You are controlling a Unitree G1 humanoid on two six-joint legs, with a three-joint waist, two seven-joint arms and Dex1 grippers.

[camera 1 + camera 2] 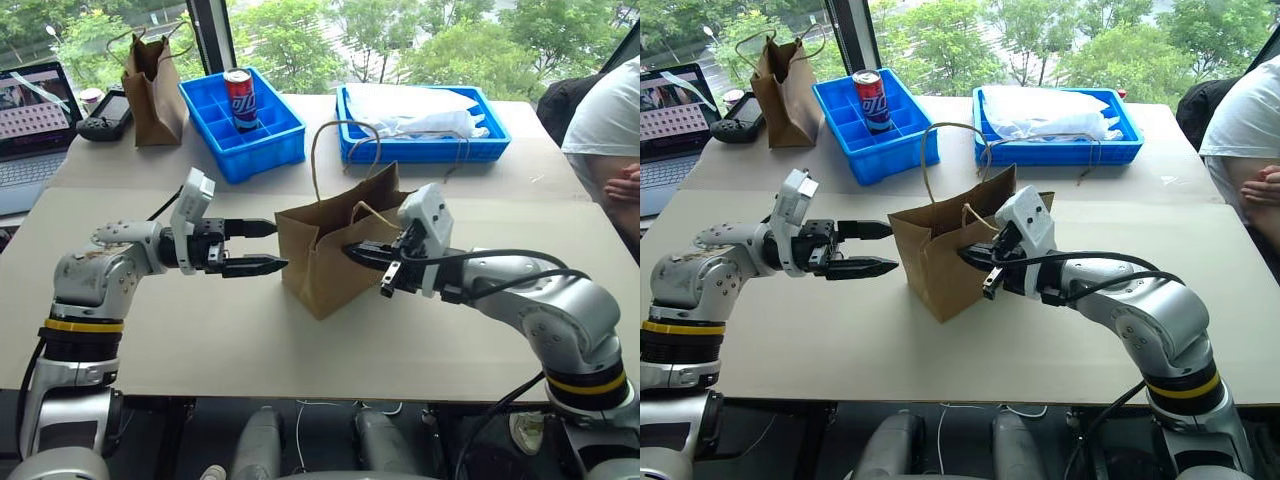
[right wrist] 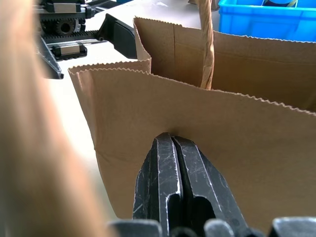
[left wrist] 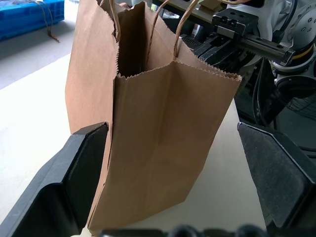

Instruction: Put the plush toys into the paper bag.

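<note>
The paper bag (image 1: 330,262) stands at table centre. My right gripper (image 1: 366,256), at its three o'clock, is pressed together against its wall, holding nothing; my left gripper (image 1: 262,247) waits spread at nine o'clock. Pushing harder could topple or crumple the bag.

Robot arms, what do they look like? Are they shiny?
A bit shiny, yes. Both arms are silvery-grey metal with rounded joints, and each has a black band with a yellow stripe near the shoulder. Black cables loop along them. A white boxy block sits on each wrist. The left gripper and right gripper each have two black fingers, scuffed on the right one.
</note>
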